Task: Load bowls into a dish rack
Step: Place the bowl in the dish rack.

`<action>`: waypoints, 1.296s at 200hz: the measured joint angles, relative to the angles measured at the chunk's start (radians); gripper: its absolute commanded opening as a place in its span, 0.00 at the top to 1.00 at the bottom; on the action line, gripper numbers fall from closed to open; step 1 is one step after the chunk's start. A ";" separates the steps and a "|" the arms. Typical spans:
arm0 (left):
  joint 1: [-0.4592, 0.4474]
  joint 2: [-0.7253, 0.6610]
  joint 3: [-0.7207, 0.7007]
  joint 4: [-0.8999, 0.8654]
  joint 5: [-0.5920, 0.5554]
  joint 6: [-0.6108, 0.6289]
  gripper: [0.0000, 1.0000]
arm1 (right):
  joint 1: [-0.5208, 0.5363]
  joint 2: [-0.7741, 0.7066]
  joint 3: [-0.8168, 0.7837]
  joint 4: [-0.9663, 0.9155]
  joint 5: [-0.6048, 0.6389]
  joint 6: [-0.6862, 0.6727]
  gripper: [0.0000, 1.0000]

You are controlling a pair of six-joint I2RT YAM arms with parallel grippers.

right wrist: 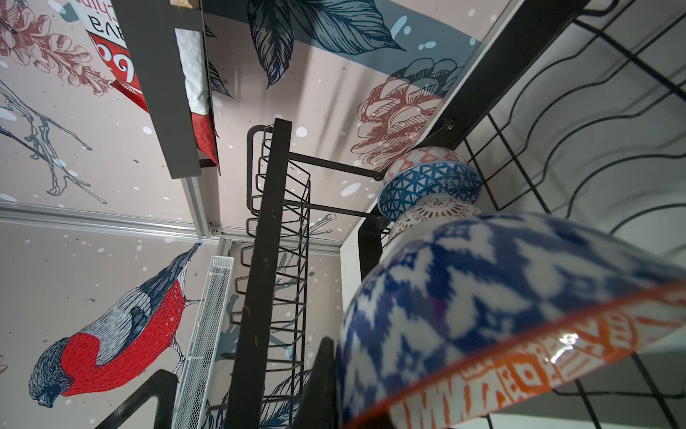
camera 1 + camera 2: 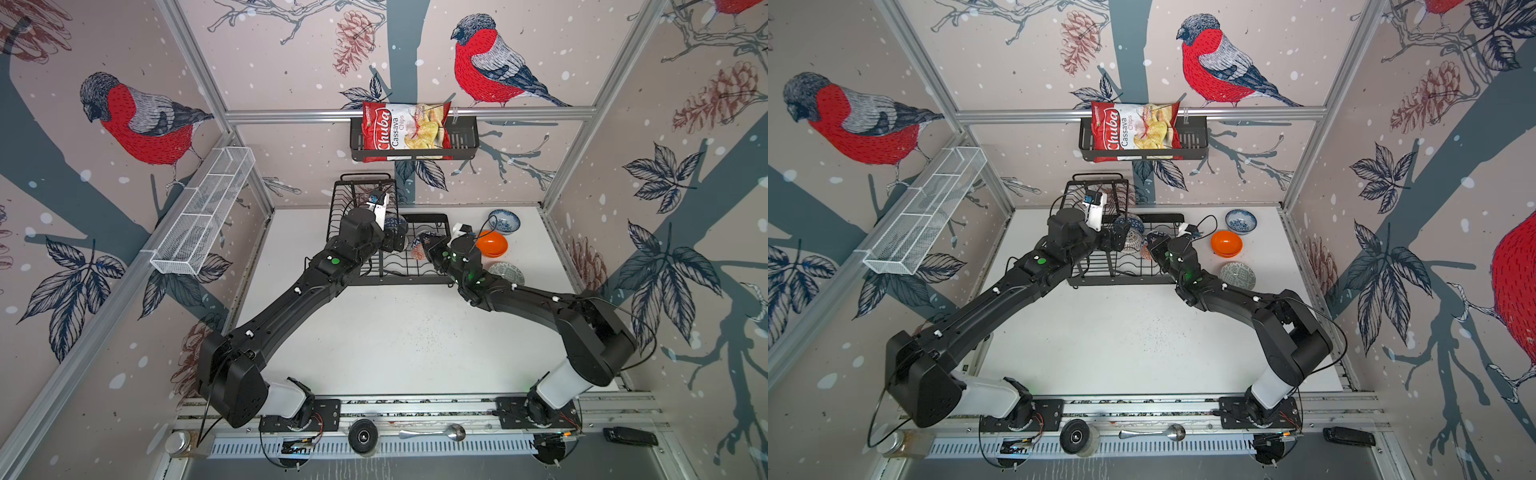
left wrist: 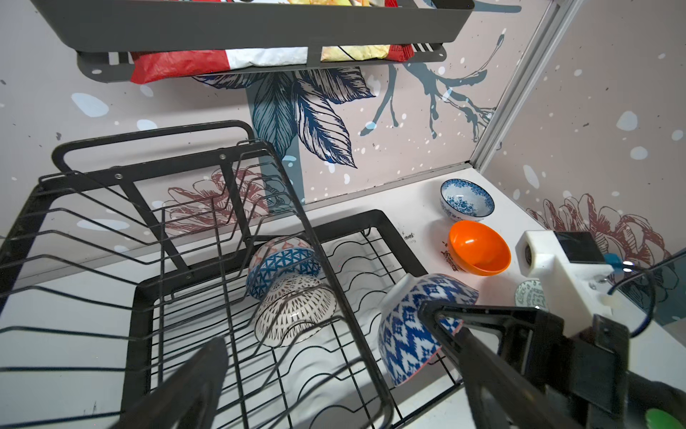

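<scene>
Pale pink wallpaper (image 2: 291, 62) printed with red-breasted birds, pine cones and dark leaves covers the three walls, edged by silver aluminium posts (image 2: 192, 54). Below lies a matt white tabletop (image 2: 395, 332). A long white mesh basket (image 2: 203, 212) hangs on the left wall. On the back wall, a black slotted shelf basket (image 2: 467, 141) holds a red chips bag (image 2: 399, 129). The light seems soft and even.

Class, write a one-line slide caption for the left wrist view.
Right gripper holds a blue-and-white bowl at the dish rack, with two bowls already racked; three more wait on the table.
</scene>
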 measured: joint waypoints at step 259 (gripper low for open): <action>0.072 0.028 0.020 -0.018 0.082 -0.066 0.03 | 0.023 0.389 0.216 0.152 -0.143 0.132 1.00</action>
